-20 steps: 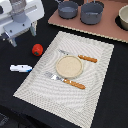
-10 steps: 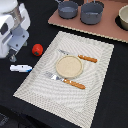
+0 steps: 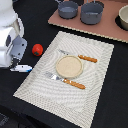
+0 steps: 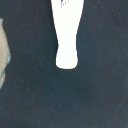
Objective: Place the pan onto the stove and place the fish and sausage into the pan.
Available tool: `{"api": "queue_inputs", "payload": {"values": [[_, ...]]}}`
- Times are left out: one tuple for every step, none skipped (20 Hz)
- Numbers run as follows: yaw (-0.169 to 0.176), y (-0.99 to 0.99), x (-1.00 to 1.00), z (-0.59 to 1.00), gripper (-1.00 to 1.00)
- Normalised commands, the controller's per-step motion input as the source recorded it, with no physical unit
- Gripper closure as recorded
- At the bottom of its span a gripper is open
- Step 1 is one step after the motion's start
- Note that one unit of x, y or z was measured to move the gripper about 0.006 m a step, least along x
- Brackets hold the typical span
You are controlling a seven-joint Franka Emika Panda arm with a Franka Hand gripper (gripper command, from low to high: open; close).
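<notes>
The little white fish point(image 3: 23, 68) lies on the dark surface point(image 3: 107, 90) under the end effector point(image 3: 15, 64), looking light, hard and slippery, best pinched across its thin middle; I cannot tell whether the end effector is released or clenched.

A robot test setup staged as a toy kitchen: a black desk point(image 3: 107, 95) carries a pinkish-brown rectangular stove board point(image 3: 107, 31) along its far edge, holding grey pots point(image 3: 91, 13). A pale woven placemat point(image 3: 100, 60) in the middle bears a round beige plate point(image 3: 68, 66) flanked by orange-handled cutlery point(image 3: 75, 84).
</notes>
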Motion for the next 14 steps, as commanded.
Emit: {"api": "queue_inputs", "payload": {"values": [[0.011, -0.16, 0.14, -0.33, -1.0], [0.006, -0.14, 0.16, -0.33, -1.0], [0.005, -0.14, 0.16, -0.33, -1.0], [0.003, -0.15, 0.11, -0.34, -1.0], [0.002, -0.13, 0.15, -0.32, -1.0], [0.002, -0.14, 0.13, -0.33, -1.0], [0.002, -0.13, 0.11, -0.32, -1.0], [0.001, -0.11, 0.09, -0.32, -1.0], [0.0, -0.07, 0.14, -0.28, -1.0], [0.0, -0.02, 0.19, -0.25, -1.0], [0.0, 0.0, 0.22, -0.22, -1.0], [0.0, 0.0, 0.15, -0.22, -1.0], [0.0, -0.02, 0.11, -0.22, -1.0], [0.0, 0.0, 0.15, -0.21, -1.0]]}}
